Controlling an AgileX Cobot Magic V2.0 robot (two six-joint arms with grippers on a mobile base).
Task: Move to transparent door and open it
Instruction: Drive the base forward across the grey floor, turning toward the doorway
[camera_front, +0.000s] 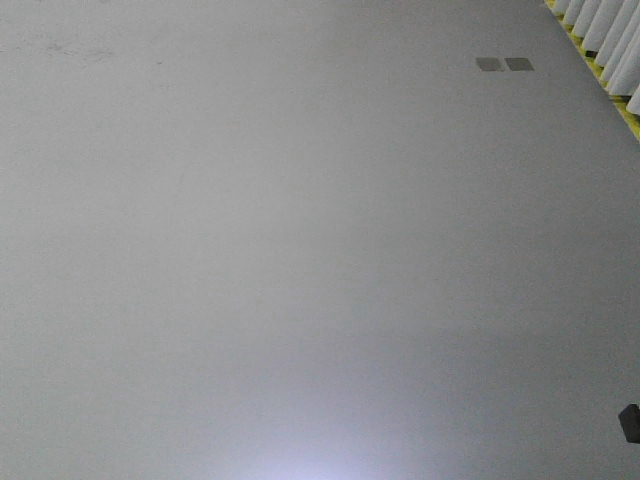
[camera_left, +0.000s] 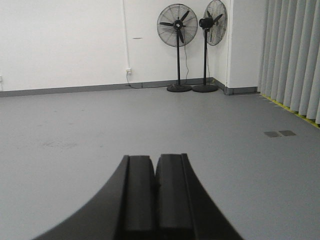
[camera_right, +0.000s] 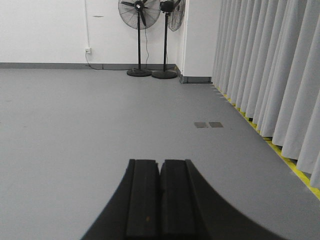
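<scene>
Our left tool (camera_left: 155, 172) & right tool (camera_right: 160, 172) both have pads pressed together, gripping nothing, above the grey floor (camera_left: 75, 130). Two fans (camera_left: 177, 25) stand at the far white wall (camera_left: 60, 40), curtains (camera_right: 260, 65) along the floor's right edge. Glass door isn't in any of our views

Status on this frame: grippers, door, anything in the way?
Left gripper shut, empty; right gripper shut, empty. Transparent door not in any view. Bare floor ahead; fans at far wall, curtain on right.

Left hand (camera_left: 154, 161), right hand (camera_right: 160, 164): both closed.
</scene>
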